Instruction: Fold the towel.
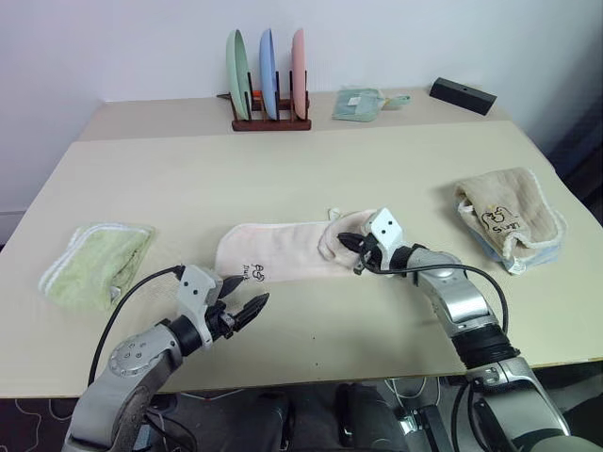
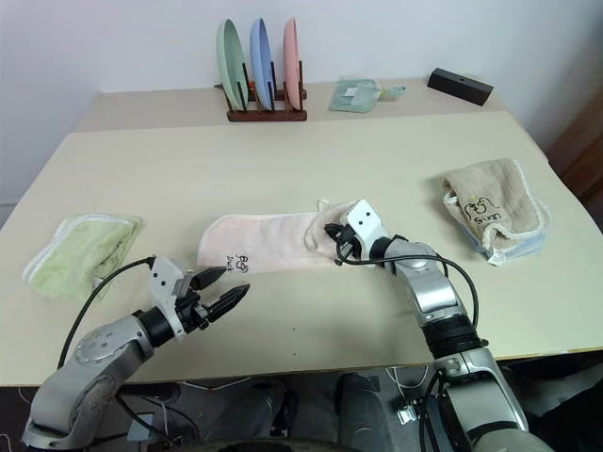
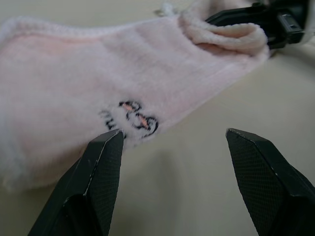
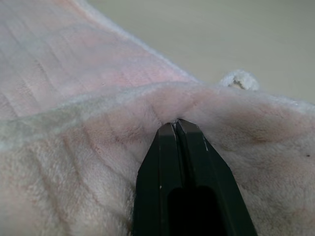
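The pale pink towel [image 1: 283,250] lies folded lengthwise in the middle of the table, its dark logo [image 3: 135,115] near the front left corner. My right gripper [image 1: 347,243] is at the towel's right end, its fingers [image 4: 167,147] shut on a bunched fold of the pink cloth [image 4: 98,64]. That end is rumpled and slightly lifted. My left gripper [image 1: 247,299] hovers open just in front of the towel's left corner, a little short of the logo, with nothing between its fingers [image 3: 106,162].
A light green towel [image 1: 94,264] lies at the left edge and a beige printed towel [image 1: 509,217] at the right. At the back stand a rack of plates [image 1: 270,85], a teal cloth [image 1: 358,104] and a black box [image 1: 463,95].
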Robot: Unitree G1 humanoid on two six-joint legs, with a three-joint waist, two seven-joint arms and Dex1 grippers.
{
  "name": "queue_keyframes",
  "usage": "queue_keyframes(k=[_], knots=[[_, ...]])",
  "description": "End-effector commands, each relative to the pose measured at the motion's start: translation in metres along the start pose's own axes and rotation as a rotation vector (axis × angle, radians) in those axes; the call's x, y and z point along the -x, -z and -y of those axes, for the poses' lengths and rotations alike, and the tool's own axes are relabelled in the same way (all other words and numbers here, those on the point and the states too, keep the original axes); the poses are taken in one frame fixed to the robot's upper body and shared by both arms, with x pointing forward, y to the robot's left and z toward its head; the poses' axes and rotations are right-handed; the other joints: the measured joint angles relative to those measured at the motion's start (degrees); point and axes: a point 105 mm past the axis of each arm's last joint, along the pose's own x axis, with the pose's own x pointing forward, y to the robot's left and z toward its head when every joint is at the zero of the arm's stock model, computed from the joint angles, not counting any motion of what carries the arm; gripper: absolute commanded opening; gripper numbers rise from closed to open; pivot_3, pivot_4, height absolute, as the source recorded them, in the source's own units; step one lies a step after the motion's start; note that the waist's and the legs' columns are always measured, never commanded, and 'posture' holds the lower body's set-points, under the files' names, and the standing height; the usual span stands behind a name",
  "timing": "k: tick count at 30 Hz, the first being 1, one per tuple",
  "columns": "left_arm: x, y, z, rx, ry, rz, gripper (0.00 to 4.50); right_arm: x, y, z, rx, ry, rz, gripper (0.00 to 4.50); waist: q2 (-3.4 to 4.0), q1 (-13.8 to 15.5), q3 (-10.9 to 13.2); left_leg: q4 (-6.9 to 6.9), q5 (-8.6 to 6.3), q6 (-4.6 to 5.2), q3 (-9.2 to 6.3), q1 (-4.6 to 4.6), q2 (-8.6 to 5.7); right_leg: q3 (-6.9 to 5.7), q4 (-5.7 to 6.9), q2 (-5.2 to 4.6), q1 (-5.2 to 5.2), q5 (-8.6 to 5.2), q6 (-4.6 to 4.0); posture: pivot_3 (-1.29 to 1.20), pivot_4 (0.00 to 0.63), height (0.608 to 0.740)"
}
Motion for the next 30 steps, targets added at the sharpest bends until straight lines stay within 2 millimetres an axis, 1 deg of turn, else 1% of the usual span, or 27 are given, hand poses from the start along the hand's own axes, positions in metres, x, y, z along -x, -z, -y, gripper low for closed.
queue_keyframes(k=[1, 2, 4, 6, 8, 9, 12, 13, 17, 21, 25, 28, 30], knots=[[0.009, -0.010, -0.004, 0.089, -0.058, 0.054, 3.64, 0.012, -0.039, 0.010, 0.064, 0.009, 0.112, 0.78, 0.01, 0.1, 0.0, 0.00, 0.00, 0.00, 0.01, -0.01, 0.00, 0.00, 0.00, 0.00, -0.01, 0.00, 0.00, 0.00, 0.150, 0.740], [0.011, -0.011, -0.007, 0.131, -0.085, 0.062, 3.90, 0.016, -0.046, 0.010, 0.101, -0.003, 0.124, 1.17, 0.01, 0.1, 0.0, 0.00, 0.00, 0.00, 0.00, -0.01, 0.00, 0.00, 0.00, 0.00, 0.00, 0.00, 0.00, 0.00, 0.150, 0.740], [0.014, -0.011, -0.006, 0.213, -0.097, 0.067, 4.50, 0.022, -0.060, 0.009, 0.156, -0.025, 0.144, 2.15, 0.00, 0.1, 0.0, 0.02, 0.00, 0.00, 0.00, -0.02, 0.00, 0.00, -0.01, 0.00, 0.00, 0.00, 0.00, 0.00, 0.150, 0.740], [0.018, -0.007, -0.004, 0.323, -0.113, 0.064, 4.50, 0.028, -0.072, 0.005, 0.203, -0.068, 0.156, 3.09, 0.00, 0.0, 0.0, 0.02, 0.00, 0.00, -0.01, -0.03, 0.00, 0.00, -0.01, -0.01, 0.00, 0.00, 0.01, 0.00, 0.150, 0.740], [0.021, -0.002, -0.007, 0.399, -0.154, 0.055, 4.50, 0.032, -0.079, 0.000, 0.263, -0.103, 0.156, 4.06, 0.00, 0.1, 0.0, 0.00, -0.01, 0.00, -0.01, -0.02, 0.00, 0.00, -0.02, -0.01, 0.00, 0.00, 0.01, 0.00, 0.150, 0.740], [0.021, 0.000, -0.010, 0.421, -0.186, 0.049, 4.50, 0.033, -0.082, -0.002, 0.287, -0.113, 0.159, 4.06, 0.00, 0.1, 0.0, 0.00, -0.01, 0.00, -0.01, -0.01, 0.00, 0.00, -0.02, 0.00, 0.00, 0.00, 0.01, 0.00, 0.150, 0.740], [0.017, 0.003, -0.020, 0.604, -0.258, 0.087, 4.50, 0.032, -0.092, -0.006, 0.299, -0.133, 0.197, 4.06, -0.02, 0.1, 0.0, 0.02, 0.00, -0.01, -0.01, 0.01, 0.01, 0.00, -0.01, 0.00, 0.03, 0.00, 0.01, 0.00, 0.150, 0.740], [0.014, 0.003, -0.022, 0.653, -0.272, 0.099, 4.50, 0.032, -0.092, -0.008, 0.300, -0.139, 0.201, 4.06, -0.03, 0.3, 0.0, 0.03, 0.00, -0.01, -0.01, 0.01, 0.01, 0.00, -0.01, 0.00, 0.03, 0.00, 0.01, 0.00, 0.150, 0.740], [0.004, -0.003, -0.030, 0.765, -0.296, 0.133, 4.50, 0.029, -0.090, -0.015, 0.309, -0.161, 0.200, 4.06, -0.04, 0.3, 0.0, 0.05, 0.00, -0.01, -0.01, 0.01, 0.00, 0.00, 0.01, -0.01, 0.04, 0.00, 0.01, 0.00, 0.150, 0.740], [-0.014, -0.011, -0.038, 0.913, -0.290, 0.168, 4.50, 0.027, -0.089, -0.020, 0.318, -0.169, 0.203, 4.06, -0.05, 0.4, 0.0, 0.08, 0.01, -0.03, -0.01, 0.02, 0.00, 0.00, 0.03, -0.01, 0.05, 0.00, 0.01, 0.00, 0.150, 0.740], [-0.024, -0.017, -0.042, 0.947, -0.279, 0.171, 4.50, 0.027, -0.089, -0.022, 0.322, -0.172, 0.204, 4.06, -0.06, 1.0, 0.0, 0.11, 0.01, -0.03, 0.00, 0.02, -0.02, 0.00, 0.03, -0.01, 0.05, 0.00, 0.01, 0.00, 0.150, 0.740], [-0.031, -0.023, -0.045, 0.939, -0.261, 0.163, 3.75, 0.029, -0.084, -0.024, 0.328, -0.176, 0.188, 4.09, -0.07, 1.6, 0.0, 0.10, 0.01, -0.03, 0.00, 0.02, -0.02, 0.00, 0.03, -0.01, 0.04, 0.00, 0.01, 0.00, 0.150, 0.740], [-0.033, -0.024, -0.045, 0.931, -0.257, 0.157, 2.71, 0.030, -0.082, -0.025, 0.332, -0.176, 0.183, 4.09, -0.07, 1.6, 0.0, 0.11, 0.01, -0.04, 0.00, 0.00, -0.02, 0.00, 0.02, -0.01, 0.03, 0.00, 0.01, 0.00, 0.150, 0.740]])
